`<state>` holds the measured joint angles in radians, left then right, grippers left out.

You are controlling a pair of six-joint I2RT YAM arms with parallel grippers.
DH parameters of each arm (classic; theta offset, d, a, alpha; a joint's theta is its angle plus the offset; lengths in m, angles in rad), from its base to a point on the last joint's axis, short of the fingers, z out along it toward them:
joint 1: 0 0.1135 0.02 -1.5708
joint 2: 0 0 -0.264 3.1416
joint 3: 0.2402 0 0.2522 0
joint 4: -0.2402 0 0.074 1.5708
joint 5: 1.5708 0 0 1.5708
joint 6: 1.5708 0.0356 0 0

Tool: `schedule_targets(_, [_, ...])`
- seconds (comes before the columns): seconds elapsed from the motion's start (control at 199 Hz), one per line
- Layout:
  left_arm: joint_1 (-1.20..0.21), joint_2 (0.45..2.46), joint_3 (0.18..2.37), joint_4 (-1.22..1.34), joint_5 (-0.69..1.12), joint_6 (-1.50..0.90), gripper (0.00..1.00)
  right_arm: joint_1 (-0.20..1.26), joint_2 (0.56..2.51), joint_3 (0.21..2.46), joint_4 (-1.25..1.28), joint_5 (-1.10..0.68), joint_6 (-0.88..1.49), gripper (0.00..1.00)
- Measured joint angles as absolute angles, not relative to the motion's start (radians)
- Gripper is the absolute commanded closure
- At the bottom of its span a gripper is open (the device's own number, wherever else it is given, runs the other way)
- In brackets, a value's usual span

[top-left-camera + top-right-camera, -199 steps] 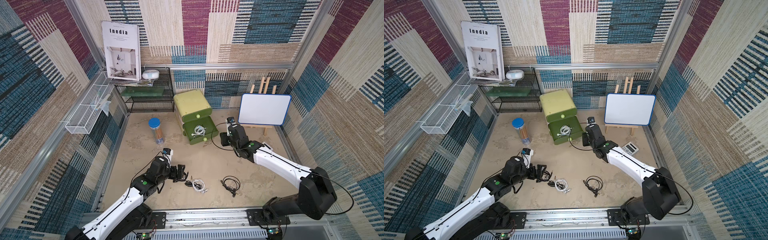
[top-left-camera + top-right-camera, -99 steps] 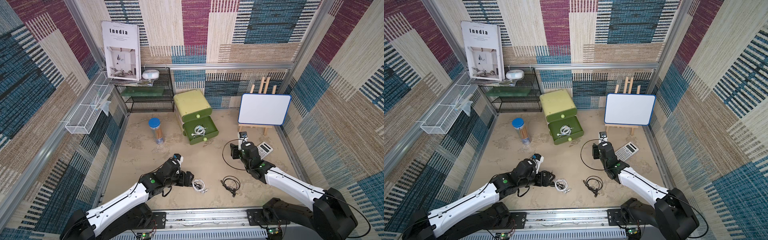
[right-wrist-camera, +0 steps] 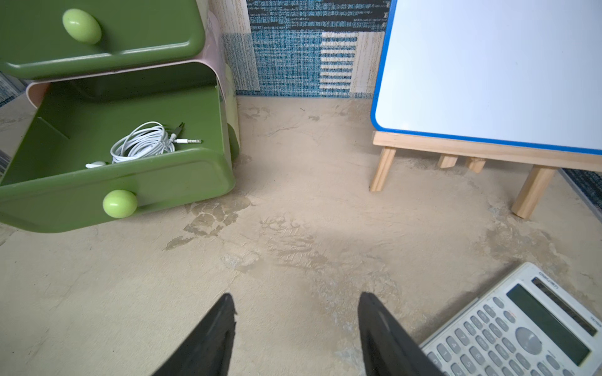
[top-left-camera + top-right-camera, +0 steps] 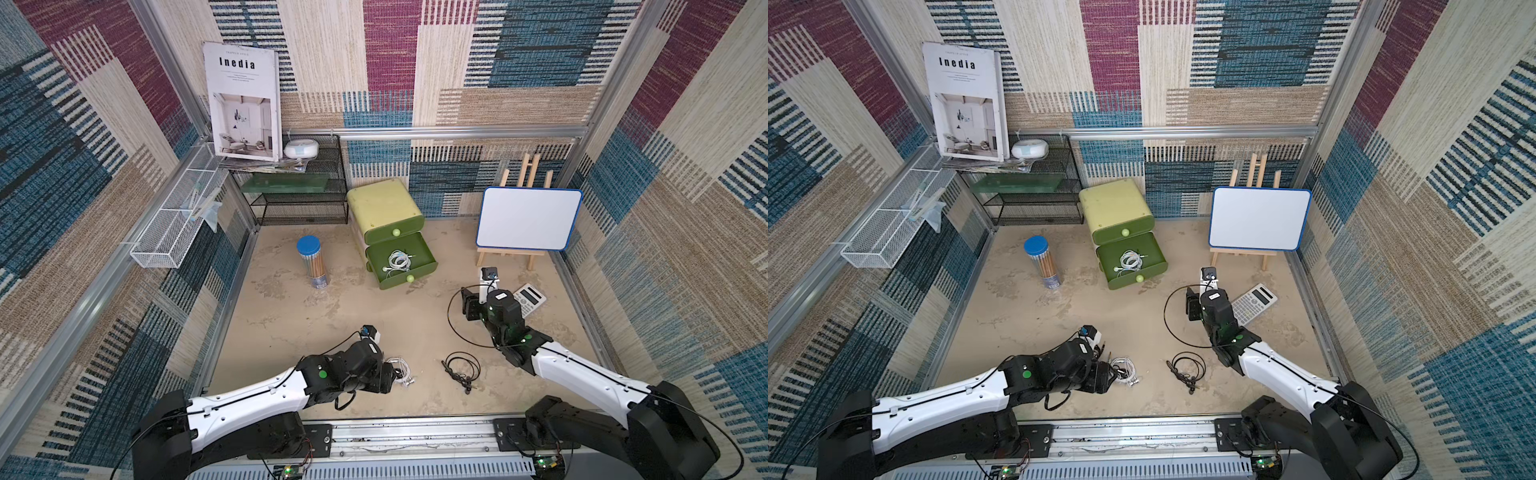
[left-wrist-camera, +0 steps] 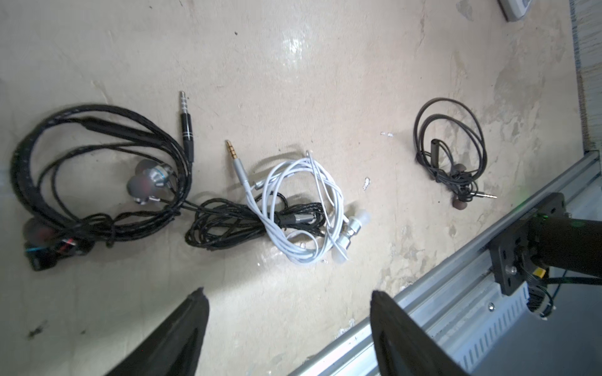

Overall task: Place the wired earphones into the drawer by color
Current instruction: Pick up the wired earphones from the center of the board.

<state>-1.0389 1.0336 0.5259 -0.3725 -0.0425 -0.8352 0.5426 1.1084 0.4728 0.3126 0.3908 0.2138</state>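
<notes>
- We log the left hand (image 5: 287, 292) released, jaws apart above the bare surface (image 5: 293, 81), near the white earphones (image 5: 303, 208), which overlap a black set (image 5: 97, 169)
- Second black set (image 5: 451, 146) lies well apart
- Right hand (image 3: 294, 297) released, empty, beside the calculator (image 3: 521, 332)
- White bundle (image 3: 140, 145) sits in the open lower drawer (image 3: 182, 175)

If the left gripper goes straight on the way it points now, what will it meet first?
Probably the white earphones on the table, tangled with a black cable; the left gripper's open fingers frame them, though depth is unclear.
</notes>
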Motion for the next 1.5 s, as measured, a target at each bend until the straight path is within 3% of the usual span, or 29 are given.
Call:
schedule_targets(0.496, [-1.114, 1.192, 0.521, -0.238, -0.087, -0.92, 0.34, 0.543, 1.087, 0.466, 0.313, 0.388, 0.214, 0.36])
schedule_targets(1.028, [-1.114, 1.237, 0.471, -0.134, -0.142, -1.009, 0.39, 0.543, 1.074, 0.464, 0.313, 0.388, 0.213, 0.36])
schedule_targets(1.504, [-1.115, 1.325, 0.497, -0.084, -0.126, -1.01, 0.64, 0.543, 1.071, 0.463, 0.312, 0.388, 0.213, 0.36])
